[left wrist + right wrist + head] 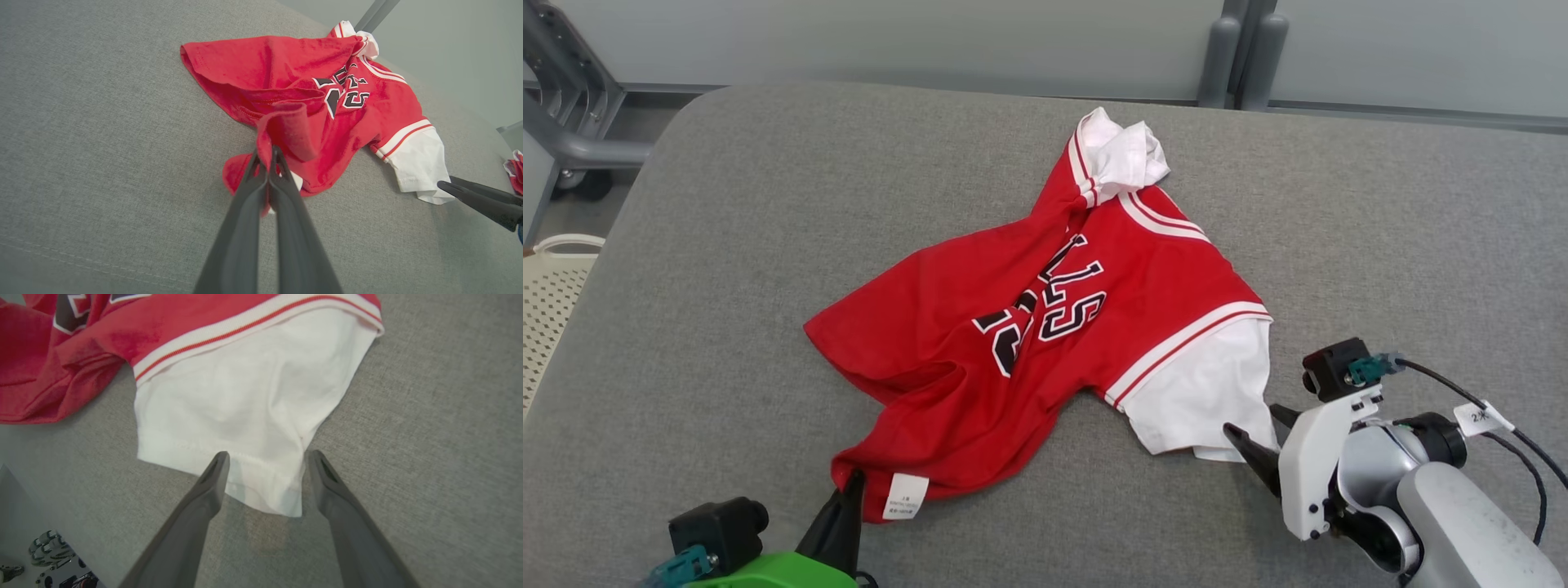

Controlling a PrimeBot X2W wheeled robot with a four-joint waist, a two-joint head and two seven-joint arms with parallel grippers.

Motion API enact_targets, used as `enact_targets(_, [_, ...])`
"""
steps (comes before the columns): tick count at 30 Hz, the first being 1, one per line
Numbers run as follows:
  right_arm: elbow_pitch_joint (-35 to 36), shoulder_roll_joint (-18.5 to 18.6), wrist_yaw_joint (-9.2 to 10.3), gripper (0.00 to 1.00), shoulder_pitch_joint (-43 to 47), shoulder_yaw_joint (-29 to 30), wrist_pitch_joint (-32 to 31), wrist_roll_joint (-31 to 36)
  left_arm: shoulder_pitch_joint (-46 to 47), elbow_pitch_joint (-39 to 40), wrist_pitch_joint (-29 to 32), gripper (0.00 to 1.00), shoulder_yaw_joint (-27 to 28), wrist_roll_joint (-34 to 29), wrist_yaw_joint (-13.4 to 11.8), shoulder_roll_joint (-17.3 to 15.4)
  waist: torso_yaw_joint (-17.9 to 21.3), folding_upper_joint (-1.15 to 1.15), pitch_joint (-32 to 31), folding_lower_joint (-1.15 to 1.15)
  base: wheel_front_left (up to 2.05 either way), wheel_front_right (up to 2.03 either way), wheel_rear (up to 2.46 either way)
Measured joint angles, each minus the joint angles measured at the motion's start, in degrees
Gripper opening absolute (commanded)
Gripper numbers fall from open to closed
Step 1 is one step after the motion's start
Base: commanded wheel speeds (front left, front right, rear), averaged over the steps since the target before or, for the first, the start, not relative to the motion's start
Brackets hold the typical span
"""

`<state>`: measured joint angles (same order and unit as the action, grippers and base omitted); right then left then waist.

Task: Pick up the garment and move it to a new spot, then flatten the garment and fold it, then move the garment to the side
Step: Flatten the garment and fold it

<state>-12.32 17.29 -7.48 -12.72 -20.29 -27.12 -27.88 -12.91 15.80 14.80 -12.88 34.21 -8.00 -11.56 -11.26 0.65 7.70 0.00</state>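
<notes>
Flattening step: your left pincer (852, 486) clamps the garment (1045, 327) by its hem (874, 475) at 7 o'clock; your right pincer (1251, 420), apart astride the 4 o'clock sleeve (1201, 392), likely must close next.

crumpled red jersey (1045, 327) with white sleeves on grey cushion (727, 245)

A grey woven padded surface (727, 261), its corner rounded at 10 o'clock, carries a crumpled red jersey (1176, 286) with black lettering near the middle. One white sleeve (1209, 392) lies flat toward 4 o'clock. The other sleeve (1123, 155) is bunched at 12 o'clock. A white label (905, 496) shows at 7 o'clock.
</notes>
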Motion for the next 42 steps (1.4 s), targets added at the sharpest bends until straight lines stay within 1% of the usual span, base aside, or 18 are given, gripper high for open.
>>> enact_targets(4, [-3.5,-0.1,0.0,1.0,-3.2,0.2,-3.7,2.2,1.2,-0.6,-0.1,0.0,-0.9,-0.1,0.4,0.5,-0.6,0.0,1.1,0.0,0.0,0.0,0.0])
enact_targets(7, [-6.5,-1.2,0.0,1.0,-5.6,0.2,-5.0,3.2,2.0,-1.2,-0.3,0.0,-1.6,-0.2,0.8,0.8,-1.1,0.0,2.0,0.0,0.0,0.0,0.0])
enact_targets(11, [-9.9,-3.4,0.07,1.0,-8.1,0.0,-5.3,2.8,3.0,-2.1,-0.5,0.0,-2.1,-0.3,1.0,1.1,-1.9,0.0,2.6,0.0,0.0,0.0,0.0])
enact_targets(13, [-11.1,-4.2,0.22,1.0,-8.9,-0.2,-4.1,1.9,3.3,-2.5,-0.5,0.0,-2.3,-0.3,1.0,1.3,-2.2,0.0,2.9,0.0,0.0,0.0,0.0])
enact_targets(14, [-11.5,-4.3,0.27,0.0,-9.3,-0.9,-3.6,1.5,3.5,-2.9,-0.6,0.0,-2.4,-0.3,1.0,1.3,-2.3,0.0,2.9,0.0,0.0,0.0,0.0])
enact_targets(18, [-11.3,-4.1,0.09,0.0,-9.6,-3.2,-1.6,-2.9,3.9,-3.1,-0.7,0.0,-2.2,0.0,1.5,1.4,-2.3,0.0,2.3,0.0,0.0,0.0,0.0])
enact_targets(20, [-9.5,-3.5,0.0,0.0,-8.5,-2.6,-0.2,-6.5,4.0,-2.7,-0.5,0.0,-1.8,0.4,1.5,1.1,-2.3,0.0,1.6,0.0,0.0,0.0,0.0])
enact_targets(21, [-8.0,-2.6,0.0,0.0,-8.2,-2.0,0.1,-8.5,4.1,-2.3,-0.2,0.0,-1.7,0.6,1.6,0.8,-2.3,0.0,1.3,0.0,0.0,0.0,0.0])
enact_targets(23, [-3.9,-0.2,0.01,0.0,-7.9,0.1,0.6,-12.4,4.1,-0.7,-0.6,0.0,-0.6,1.2,1.7,0.4,-2.2,0.0,0.5,0.0,0.0,0.0,0.0])
enact_targets(26, [3.4,2.9,0.0,0.0,-7.1,3.8,0.5,-18.4,3.8,1.6,0.5,0.0,0.3,2.4,1.9,-0.6,-1.9,0.0,-0.7,0.0,0.0,0.0,0.0])
enact_targets(29, [9.8,5.7,0.01,0.0,-5.4,9.3,-0.1,-23.0,2.8,4.7,1.9,0.0,1.5,4.0,1.9,-1.7,-1.3,0.0,-1.9,0.0,0.0,0.0,0.0])
enact_targets(31, [14.2,6.6,0.01,0.0,-4.6,13.4,-0.7,-25.4,2.4,7.3,3.0,0.0,2.3,5.5,2.0,-2.3,-0.7,0.0,-2.5,0.0,0.0,0.0,0.0])
enact_targets(35, [21.6,6.4,0.01,0.0,-3.5,20.3,-2.6,-29.5,2.2,12.7,5.3,0.0,3.5,9.4,2.6,-2.9,0.8,0.0,-3.9,0.0,0.0,0.0,0.0])
enact_targets(39, [27.9,4.6,0.01,0.0,-3.6,26.5,-5.4,-33.0,2.1,18.8,8.0,0.0,5.1,14.0,2.8,-3.5,2.4,0.0,-5.3,0.0,0.0,0.0,0.0])
enact_targets(42, [30.9,3.3,0.01,0.0,-5.3,30.4,-7.9,-35.0,3.1,22.9,10.6,0.0,6.1,17.5,2.6,-3.9,3.9,0.0,-6.2,0.0,0.0,0.0,0.0])
